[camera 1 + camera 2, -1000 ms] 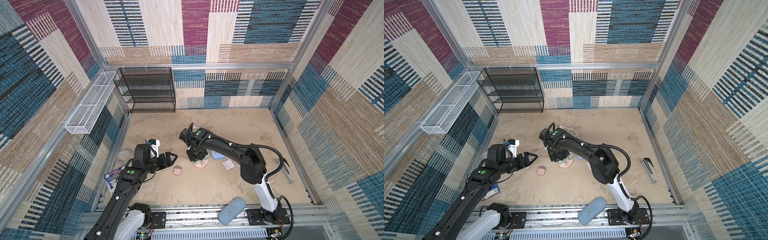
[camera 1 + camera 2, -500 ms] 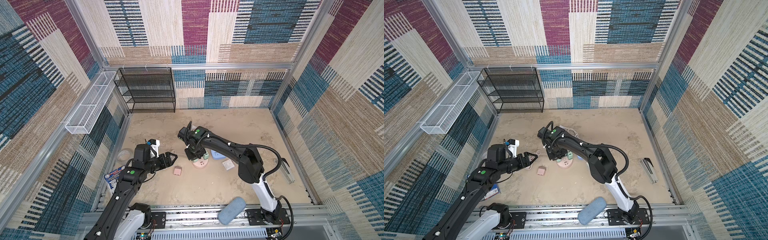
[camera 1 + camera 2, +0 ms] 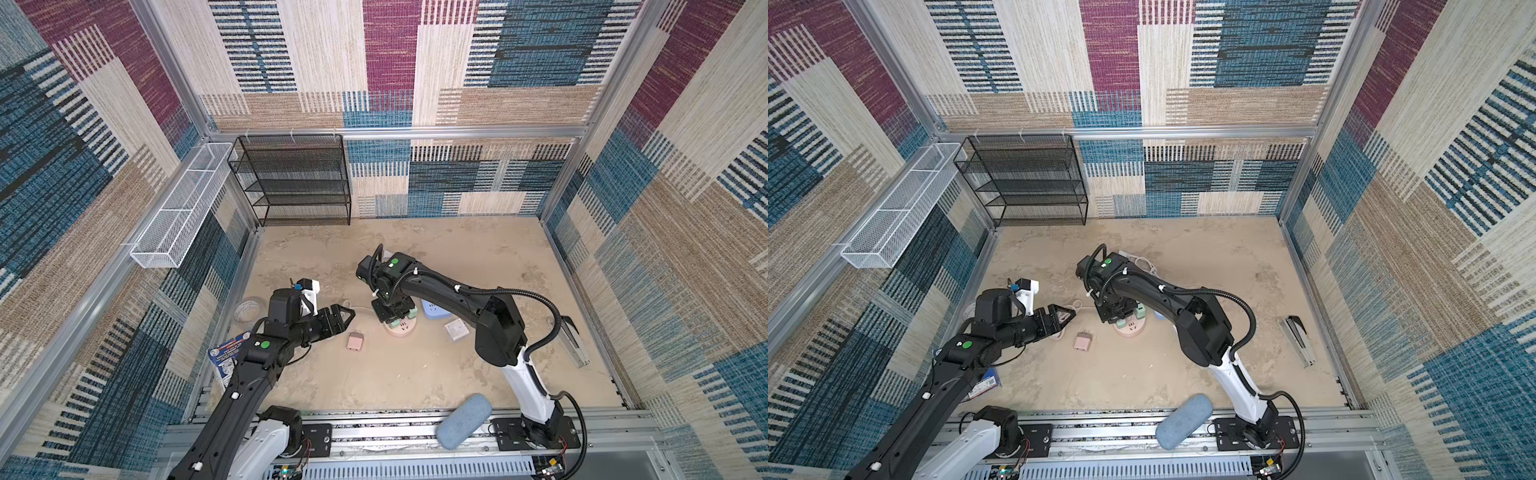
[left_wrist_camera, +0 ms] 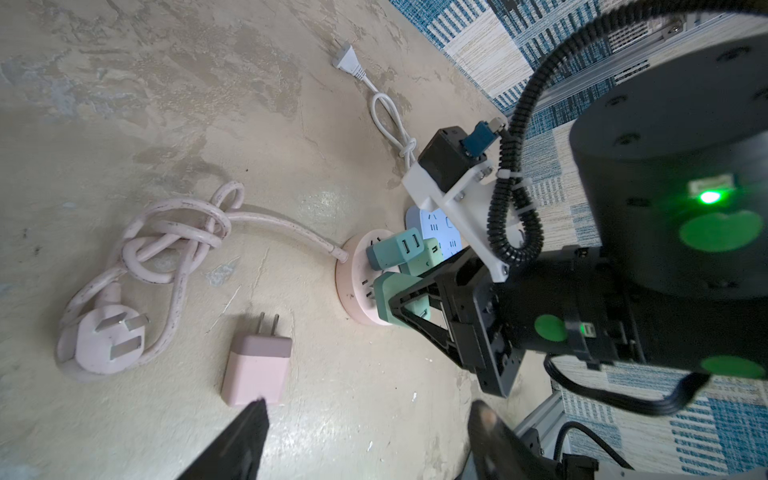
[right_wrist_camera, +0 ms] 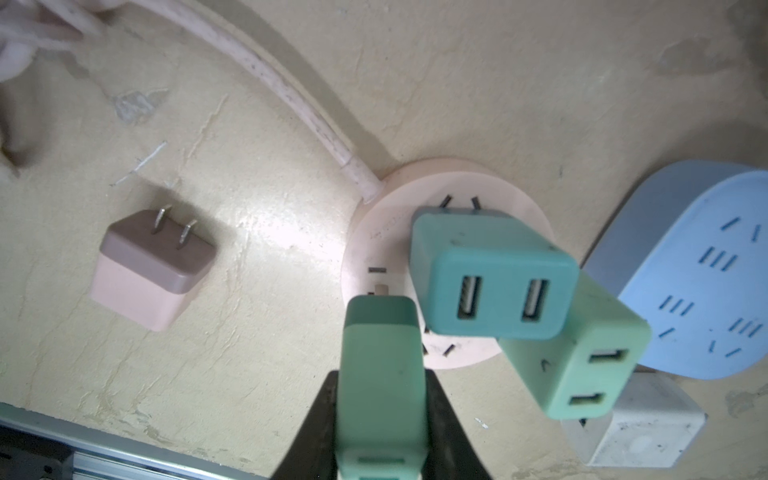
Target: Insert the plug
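Observation:
My right gripper [image 5: 380, 386] is shut on a green plug [image 5: 380, 365] and holds it against the round pink socket [image 5: 374, 232]. One metal prong shows at the plug's front end, right at a slot in the socket face. A teal plug [image 5: 492, 274] and a light green plug [image 5: 582, 353] stand in the same socket. In both top views the right gripper [image 3: 392, 318] [image 3: 1117, 318] hangs over the socket [image 3: 403, 331] [image 3: 1133, 329]. My left gripper [image 4: 370, 407] [image 3: 347, 318] is open and holds nothing. It hovers just beside a pink charger [image 4: 255, 374] [image 3: 355, 341].
The socket's pink cord [image 4: 174, 241] lies knotted on the floor. A blue power strip [image 5: 698, 270] and a white cube adapter [image 5: 640, 424] sit next to the socket. A stapler [image 3: 573, 340], a blue-grey roll [image 3: 463, 422], a tape roll [image 3: 247, 309] and a black mesh shelf [image 3: 297, 178] stand further off.
The right gripper has shifted only slightly over the socket with the green plug in it. The left arm has not moved.

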Available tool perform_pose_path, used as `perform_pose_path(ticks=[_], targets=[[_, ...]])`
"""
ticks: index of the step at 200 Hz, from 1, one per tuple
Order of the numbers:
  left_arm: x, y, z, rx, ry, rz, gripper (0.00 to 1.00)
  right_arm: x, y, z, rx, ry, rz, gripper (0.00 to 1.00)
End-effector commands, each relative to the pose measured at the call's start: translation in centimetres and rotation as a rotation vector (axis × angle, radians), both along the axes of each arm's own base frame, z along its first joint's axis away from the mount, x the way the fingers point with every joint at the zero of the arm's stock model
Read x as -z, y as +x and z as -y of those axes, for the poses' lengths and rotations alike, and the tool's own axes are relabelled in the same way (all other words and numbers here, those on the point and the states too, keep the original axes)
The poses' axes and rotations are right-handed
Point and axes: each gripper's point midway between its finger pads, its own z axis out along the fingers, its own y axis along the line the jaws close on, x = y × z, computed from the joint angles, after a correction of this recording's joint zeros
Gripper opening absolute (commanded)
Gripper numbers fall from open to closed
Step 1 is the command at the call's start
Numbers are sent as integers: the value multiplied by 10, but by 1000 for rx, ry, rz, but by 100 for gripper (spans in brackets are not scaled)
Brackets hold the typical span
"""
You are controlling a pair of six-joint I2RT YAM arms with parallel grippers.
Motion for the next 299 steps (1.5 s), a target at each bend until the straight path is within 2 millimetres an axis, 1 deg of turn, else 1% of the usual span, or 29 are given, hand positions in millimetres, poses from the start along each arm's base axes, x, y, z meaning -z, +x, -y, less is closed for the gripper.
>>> perform_pose_path(ticks=[1, 91, 122, 180, 202, 237, 278, 299], targets=[[-5, 2, 3, 3, -25, 11, 80, 7, 1, 0, -13, -18, -4, 0], [-4, 2, 2, 1, -23, 11, 80, 16, 4, -5, -31, -20, -20, 0], [-3, 2, 2, 1, -22, 10, 80, 23, 3, -5, -35, -28, -36, 0], [-4, 1, 2, -1, -21, 13, 80, 20, 1, -11, -42, 7, -54, 0], [-4, 1, 2, -1, -20, 15, 80, 14, 2, -18, -46, 42, -49, 0], [-4, 1, 1, -2, -19, 15, 80, 6, 4, -21, -38, 64, -31, 0], [-5, 0, 1, -2, -19, 17, 80, 7, 6, -9, -15, 13, -12, 0], [-5, 0, 1, -3, -19, 16, 80, 1, 7, -4, -3, 3, 6, 0]])
